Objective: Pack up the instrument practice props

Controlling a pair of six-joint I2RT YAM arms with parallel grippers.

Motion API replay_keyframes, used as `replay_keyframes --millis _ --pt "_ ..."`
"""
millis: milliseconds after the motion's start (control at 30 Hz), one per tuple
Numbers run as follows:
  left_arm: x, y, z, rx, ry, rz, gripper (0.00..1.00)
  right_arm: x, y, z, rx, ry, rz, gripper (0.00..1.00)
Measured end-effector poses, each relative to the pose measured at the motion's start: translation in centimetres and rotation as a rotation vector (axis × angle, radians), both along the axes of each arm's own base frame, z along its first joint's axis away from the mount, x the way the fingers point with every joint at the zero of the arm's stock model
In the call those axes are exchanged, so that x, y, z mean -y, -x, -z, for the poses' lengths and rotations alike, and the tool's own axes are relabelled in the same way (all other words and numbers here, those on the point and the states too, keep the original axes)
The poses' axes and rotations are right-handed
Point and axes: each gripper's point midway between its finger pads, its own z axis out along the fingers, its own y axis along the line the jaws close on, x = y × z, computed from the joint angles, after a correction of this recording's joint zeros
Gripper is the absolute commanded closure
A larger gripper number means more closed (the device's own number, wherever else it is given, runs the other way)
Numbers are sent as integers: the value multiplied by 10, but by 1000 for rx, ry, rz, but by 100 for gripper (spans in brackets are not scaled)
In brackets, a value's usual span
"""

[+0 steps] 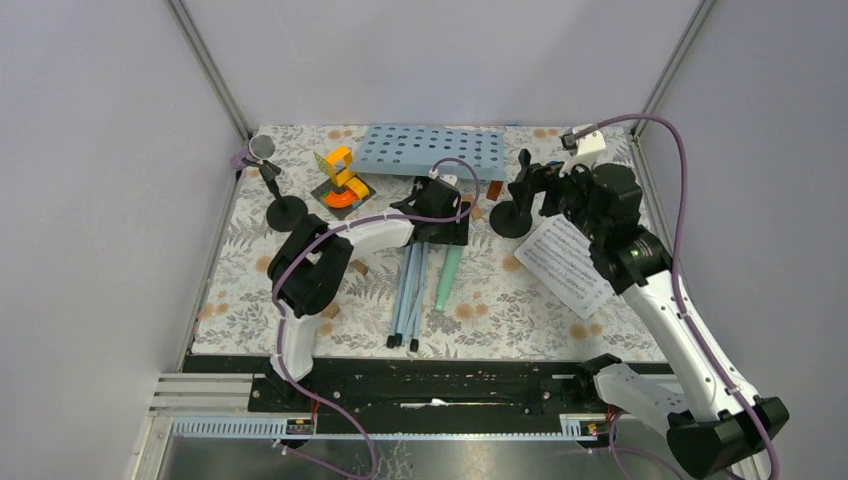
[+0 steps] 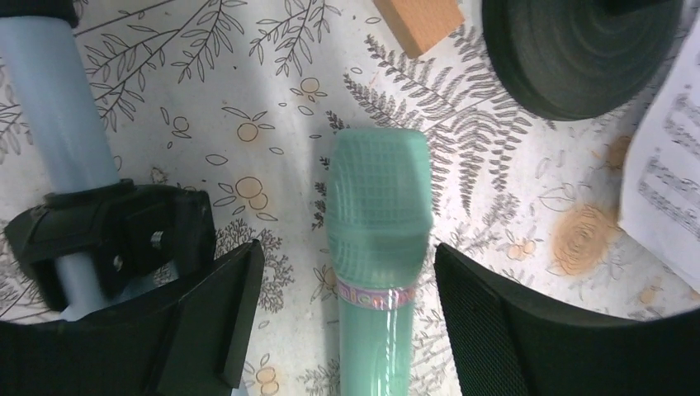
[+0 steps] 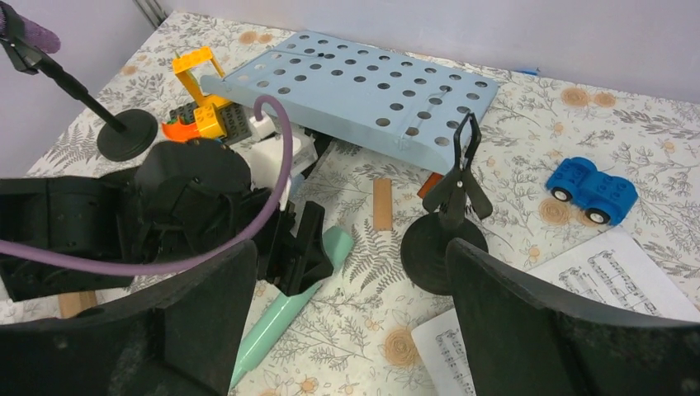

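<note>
A mint-green microphone (image 2: 380,247) lies flat on the floral cloth, head toward the back (image 1: 448,275). My left gripper (image 2: 347,264) is open and straddles it just below the head, with a gap on each side. My right gripper (image 3: 351,252) is open and empty, hovering near the empty black mic holder (image 3: 442,247). The pale blue music rack (image 1: 432,152) lies at the back, its tripod legs (image 1: 408,295) stretched toward the front. Sheet music (image 1: 562,265) rests at the right. A purple microphone (image 1: 262,148) sits in the other holder (image 1: 286,212) at the back left.
A blue toy car (image 3: 593,188) sits right of the rack. A wooden block (image 3: 382,204) lies between rack and empty holder. A yellow and orange brick toy (image 1: 342,180) stands at the rack's left end. Walls close off three sides.
</note>
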Motion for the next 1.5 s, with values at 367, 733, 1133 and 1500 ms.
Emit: replay_keyframes --millis 367,733,1133,1500 --pt "24 21 -145 207 228 116 17 14 43 11 17 -68 12 8" --pt "-106 65 -232 530 251 -192 1 22 72 25 6 -139 23 8" --pt "-308 29 -142 577 -150 -818 1 1 79 48 -83 -175 -74 7" --pt "-377 -21 -90 643 -462 -963 1 -8 88 61 -95 -197 -137 7"
